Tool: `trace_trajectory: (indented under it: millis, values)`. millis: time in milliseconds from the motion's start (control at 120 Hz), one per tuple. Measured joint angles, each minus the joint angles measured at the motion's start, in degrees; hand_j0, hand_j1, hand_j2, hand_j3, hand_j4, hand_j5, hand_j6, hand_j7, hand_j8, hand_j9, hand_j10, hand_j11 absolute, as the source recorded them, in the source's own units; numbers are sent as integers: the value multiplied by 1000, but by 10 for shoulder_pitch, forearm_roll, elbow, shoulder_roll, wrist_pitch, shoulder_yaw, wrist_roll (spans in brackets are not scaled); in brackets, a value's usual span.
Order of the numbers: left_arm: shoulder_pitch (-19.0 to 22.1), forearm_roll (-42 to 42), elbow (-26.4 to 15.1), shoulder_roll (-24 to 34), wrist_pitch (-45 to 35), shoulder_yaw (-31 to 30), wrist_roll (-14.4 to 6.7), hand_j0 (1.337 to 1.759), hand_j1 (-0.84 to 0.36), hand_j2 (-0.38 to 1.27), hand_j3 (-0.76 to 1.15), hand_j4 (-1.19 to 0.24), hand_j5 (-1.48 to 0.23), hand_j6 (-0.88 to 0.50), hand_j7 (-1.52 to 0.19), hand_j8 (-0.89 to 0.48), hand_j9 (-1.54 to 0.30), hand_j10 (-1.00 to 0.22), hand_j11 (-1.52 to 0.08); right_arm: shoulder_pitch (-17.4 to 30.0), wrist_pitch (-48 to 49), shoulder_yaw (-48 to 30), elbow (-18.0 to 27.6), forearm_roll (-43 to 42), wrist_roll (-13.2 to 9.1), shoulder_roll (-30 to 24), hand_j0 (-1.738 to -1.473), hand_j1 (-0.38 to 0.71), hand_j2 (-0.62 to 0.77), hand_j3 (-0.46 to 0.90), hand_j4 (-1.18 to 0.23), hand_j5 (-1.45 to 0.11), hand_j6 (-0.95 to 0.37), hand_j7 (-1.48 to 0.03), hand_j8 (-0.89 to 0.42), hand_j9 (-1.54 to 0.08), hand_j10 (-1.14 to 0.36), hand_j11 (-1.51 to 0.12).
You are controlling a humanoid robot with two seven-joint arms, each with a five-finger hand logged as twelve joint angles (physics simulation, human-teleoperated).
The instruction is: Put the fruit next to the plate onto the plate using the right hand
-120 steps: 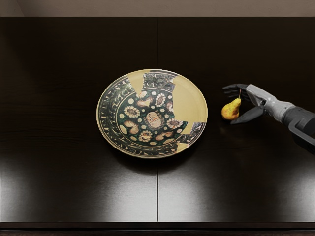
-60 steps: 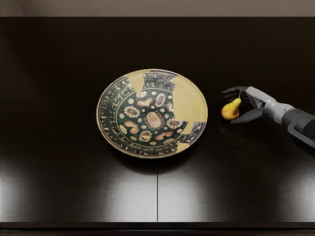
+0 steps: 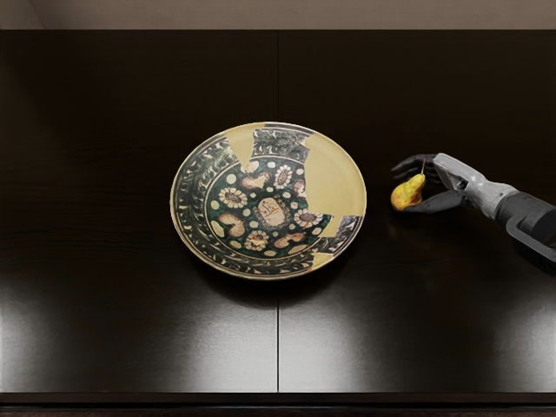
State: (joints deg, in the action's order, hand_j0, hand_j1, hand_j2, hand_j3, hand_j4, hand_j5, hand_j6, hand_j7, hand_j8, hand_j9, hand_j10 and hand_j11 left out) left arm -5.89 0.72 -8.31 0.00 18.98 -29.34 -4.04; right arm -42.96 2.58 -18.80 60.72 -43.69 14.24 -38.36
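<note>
step: grasp | right hand (image 3: 445, 171) fingers narrow, curled on pear (image 3: 407, 192), counter (image 3: 434, 304) right of plate (image 3: 334, 178) | next: lift, carry left over rim

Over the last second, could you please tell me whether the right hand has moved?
Yes. The right hand has closed around the pear: its thumb rose up the picture towards it, while the pear stays just right of the patterned plate's rim.
</note>
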Motion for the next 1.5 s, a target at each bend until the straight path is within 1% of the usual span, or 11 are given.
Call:
trace_trajectory:
  millis: [158,408,533,575,667,792,1017,1058,1183,1333,1500]
  values:
    - [1,0,0,0,0,0,0,1658,349,0,0,0,0,0,0,0,0,0,0,0,0,0,0,0,0,0,-1658,238,27,0,-512,-660,-512,-660,-403,-661,-441,-666]
    - [1,0,0,0,0,0,0,1658,349,0,0,0,0,0,0,0,0,0,0,-1,1,0,-1,0,0,0,-1658,272,104,0,-548,-725,-554,-717,-378,-725,-419,-731]
    - [1,0,1,0,0,0,0,1658,349,0,0,0,0,0,0,0,0,0,0,-1,1,-1,-7,1,1,6,-1657,292,155,0,-579,-747,-579,-747,-396,-755,-424,-775]
    - [1,0,1,0,0,0,0,1658,349,0,0,0,0,0,0,0,0,0,0,-1,1,-1,-9,1,1,8,-1656,294,166,0,-586,-761,-588,-758,-399,-775,-424,-798]
    - [1,0,1,0,0,0,0,1658,349,0,0,0,0,0,0,0,0,0,0,-1,1,-2,-14,1,1,12,-1655,284,243,0,-612,-780,-616,-785,-427,-800,-445,-829]
    - [1,0,1,0,0,0,0,1658,349,0,0,0,0,0,0,0,0,0,0,-2,1,-1,-16,1,1,14,-1655,273,250,0,-642,-813,-612,-822,-416,-838,-452,-870]
    - [1,0,0,0,0,-1,0,1658,349,0,0,0,0,0,0,0,0,0,0,-4,5,0,-13,1,8,12,-1657,279,345,0,-657,-889,-634,-869,-409,-894,-468,-906]
    - [0,0,0,0,0,-1,0,1658,349,0,0,0,0,0,0,0,0,0,0,-4,5,-1,-10,1,9,11,-1658,288,376,0,-660,-900,-635,-876,-405,-904,-466,-912]
    - [0,0,0,0,0,-1,0,1658,349,0,0,0,0,0,0,0,0,0,0,-5,6,-1,-4,1,9,8,-1658,290,381,0,-666,-923,-633,-891,-399,-923,-466,-924]
    - [1,0,0,0,0,-1,0,1658,349,0,0,0,0,0,0,0,0,0,0,-5,6,-4,14,2,8,-5,-1658,310,430,1,-670,-943,-628,-903,-396,-941,-461,-936]
    - [0,0,0,0,0,-1,0,1658,349,0,0,0,0,0,0,0,0,0,0,-6,7,-7,42,5,5,-23,-1658,307,428,1,-681,-974,-620,-924,-384,-970,-450,-958]
